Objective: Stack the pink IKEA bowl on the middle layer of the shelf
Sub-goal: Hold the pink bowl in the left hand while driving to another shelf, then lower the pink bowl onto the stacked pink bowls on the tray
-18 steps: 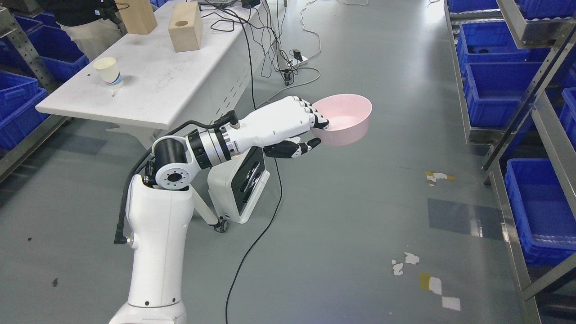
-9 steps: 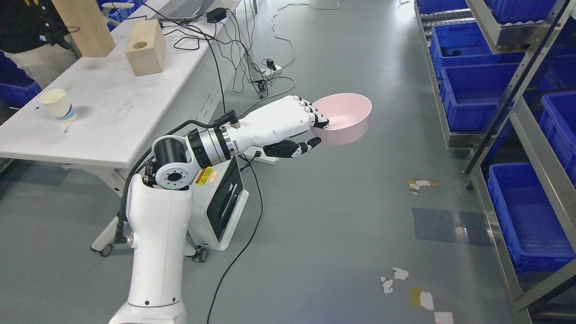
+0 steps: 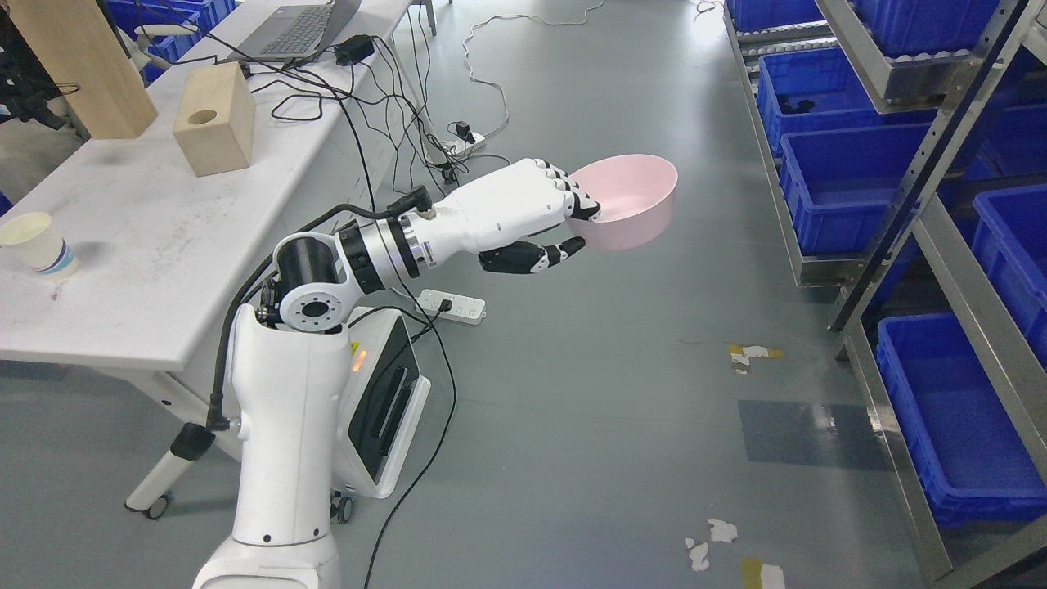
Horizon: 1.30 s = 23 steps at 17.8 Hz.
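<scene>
Fingers (image 3: 582, 206) hide the pink bowl's (image 3: 634, 204) near rim

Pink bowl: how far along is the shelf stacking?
Done: the left hand has the round pink plastic bowl gripped by its rim. In hand: the bowl is carried in the air above the grey floor. Left: reach the metal shelf rack with blue bins at right and set it on the middle layer.

A pale pink bowl (image 3: 634, 200), round and smooth with an empty inside, is held in the air above the grey floor, opening upward and tilted slightly, gripped at its near rim, left of the shelf (image 3: 924, 155).
</scene>
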Available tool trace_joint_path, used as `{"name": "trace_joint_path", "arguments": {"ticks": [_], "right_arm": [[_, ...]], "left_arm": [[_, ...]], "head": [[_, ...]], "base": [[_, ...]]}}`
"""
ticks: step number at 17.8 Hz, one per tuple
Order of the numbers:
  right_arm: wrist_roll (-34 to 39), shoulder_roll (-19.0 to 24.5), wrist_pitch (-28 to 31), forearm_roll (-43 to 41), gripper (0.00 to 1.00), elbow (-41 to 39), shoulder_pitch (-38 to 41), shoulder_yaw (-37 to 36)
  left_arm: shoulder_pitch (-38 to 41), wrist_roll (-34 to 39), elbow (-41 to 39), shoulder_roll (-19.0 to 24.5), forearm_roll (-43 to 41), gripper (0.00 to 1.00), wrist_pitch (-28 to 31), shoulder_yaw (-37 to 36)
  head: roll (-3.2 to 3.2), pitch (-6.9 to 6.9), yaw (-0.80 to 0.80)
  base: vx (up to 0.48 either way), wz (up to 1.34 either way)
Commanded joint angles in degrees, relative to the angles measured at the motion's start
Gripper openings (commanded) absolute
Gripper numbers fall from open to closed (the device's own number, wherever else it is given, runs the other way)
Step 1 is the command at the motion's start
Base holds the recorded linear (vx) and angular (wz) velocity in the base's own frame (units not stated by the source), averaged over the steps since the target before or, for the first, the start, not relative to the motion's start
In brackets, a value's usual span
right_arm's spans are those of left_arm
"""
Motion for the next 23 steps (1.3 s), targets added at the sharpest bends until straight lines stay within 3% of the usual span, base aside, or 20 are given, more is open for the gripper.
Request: {"name": "trace_joint_path", "arguments": {"ticks": [1,9,15,23], "right_arm": [[0.02,-1.00,0.02,0.00,1.00,-1.00,1.30,0.00],[0.02,-1.00,0.02,0.00,1.00,-1.00,1.30,0.00],[0.02,-1.00,0.02,0.00,1.00,-1.00,1.30,0.00],[0.02,-1.00,0.02,0.00,1.00,-1.00,1.30,0.00]], "left_arm": [[-1.40,-0.02,0.49,1.00,0.02,0.02,0.01,-1.13],[-0.61,-0.02,1.37,1.00,0.02,0.03,0.01,-7.37],[-1.39,0.33,1.37,1.00,0.54,0.03,0.01,-8.26],[-18.78,-0.02,5.05,1.00,2.22,0.03,0.01,-2.56]], "head": [[0.00,0.00,0.00],[0.00,0.00,0.00],[0.00,0.00,0.00],[0.00,0.00,0.00]], "base": [[0.196,-0.01],[0.185,-0.04],[0.057,-0.99],[0.061,-1.41]]}}
